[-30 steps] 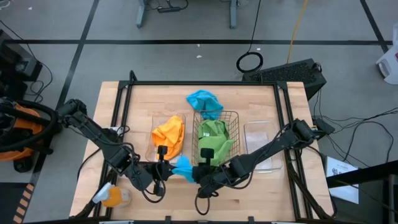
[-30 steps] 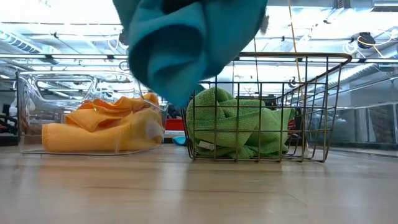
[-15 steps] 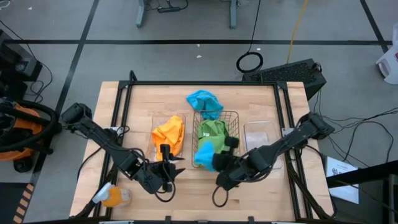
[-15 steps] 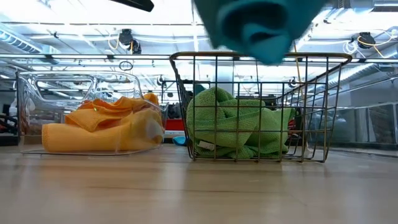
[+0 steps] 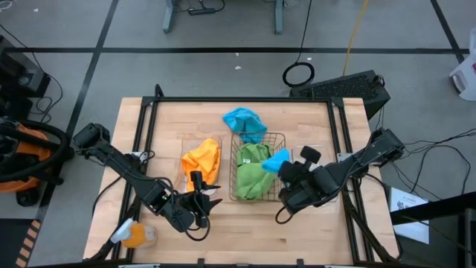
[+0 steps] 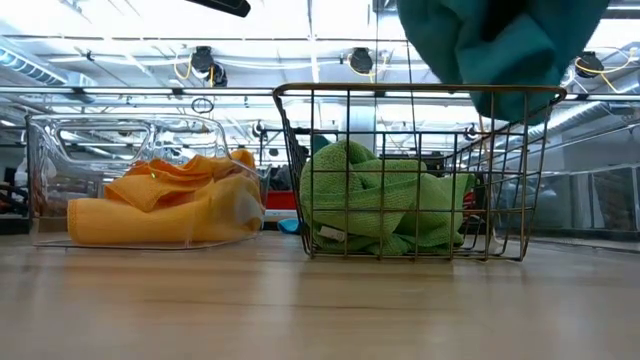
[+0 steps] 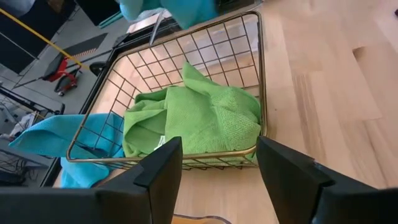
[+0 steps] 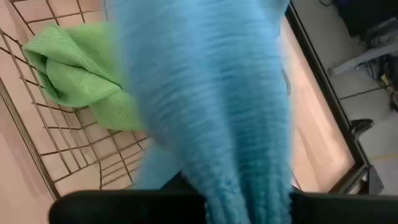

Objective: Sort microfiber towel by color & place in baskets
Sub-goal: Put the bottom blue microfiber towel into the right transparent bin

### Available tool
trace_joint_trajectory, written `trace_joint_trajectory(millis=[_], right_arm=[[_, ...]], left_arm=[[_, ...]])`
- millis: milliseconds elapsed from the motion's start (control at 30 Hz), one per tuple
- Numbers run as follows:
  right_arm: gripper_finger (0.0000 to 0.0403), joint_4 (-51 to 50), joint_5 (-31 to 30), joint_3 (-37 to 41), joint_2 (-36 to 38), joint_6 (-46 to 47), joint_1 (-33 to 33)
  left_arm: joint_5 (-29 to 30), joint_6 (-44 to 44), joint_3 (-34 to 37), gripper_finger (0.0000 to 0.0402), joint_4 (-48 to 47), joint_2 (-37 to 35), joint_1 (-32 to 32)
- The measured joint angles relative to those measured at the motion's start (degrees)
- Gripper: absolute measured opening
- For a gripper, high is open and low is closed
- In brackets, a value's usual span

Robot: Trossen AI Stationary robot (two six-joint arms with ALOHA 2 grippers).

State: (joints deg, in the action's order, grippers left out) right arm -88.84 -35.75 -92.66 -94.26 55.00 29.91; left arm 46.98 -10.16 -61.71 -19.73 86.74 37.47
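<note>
My right gripper [image 5: 282, 170] is shut on a sky blue microfiber towel [image 5: 275, 161], carried over the right side of the dark wire basket [image 5: 281, 141]. One green towel lies in that basket. Orange-yellow towels [image 5: 202, 159] fill the clear basket [image 5: 186, 143] to its left. A second blue towel [image 5: 244, 123] lies on the table just beyond the wire basket. The other clear basket [image 5: 311, 155] stands to the right, partly under my right arm. My left gripper [image 5: 206, 201] is open, held up near the table's near edge, and touches nothing. My right gripper holds the blue towel [image 8: 205, 106] bunched up; the cloth itself covers the fingers, so the gripped part does not show. The towel is lifted clear and hangs in folds [image 6: 500, 45] level with the wire basket's top rim.
A small hard orange-and-white object [image 5: 134, 235] lies at the table's near left corner. A black frame [image 5: 238, 100] edges the table. Bare wood [image 5: 245, 231] stretches along the near edge in front of the baskets.
My right gripper has carried the blue towel from beside my left gripper, near the table's near edge, up and toward the right and far side, to above the wire basket's right side. The towel has stayed bunched and clear of the table. My left gripper has hardly moved.
</note>
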Motion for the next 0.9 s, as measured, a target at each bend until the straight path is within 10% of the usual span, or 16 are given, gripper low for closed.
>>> trace_joint_trajectory(millis=[900], right_arm=[[0.0013,-0.1,10.9,30.4,16.3,23.5,-4.4]], left_arm=[[-0.2,0.0,0.0,0.0212,1.9,0.0,0.0]])
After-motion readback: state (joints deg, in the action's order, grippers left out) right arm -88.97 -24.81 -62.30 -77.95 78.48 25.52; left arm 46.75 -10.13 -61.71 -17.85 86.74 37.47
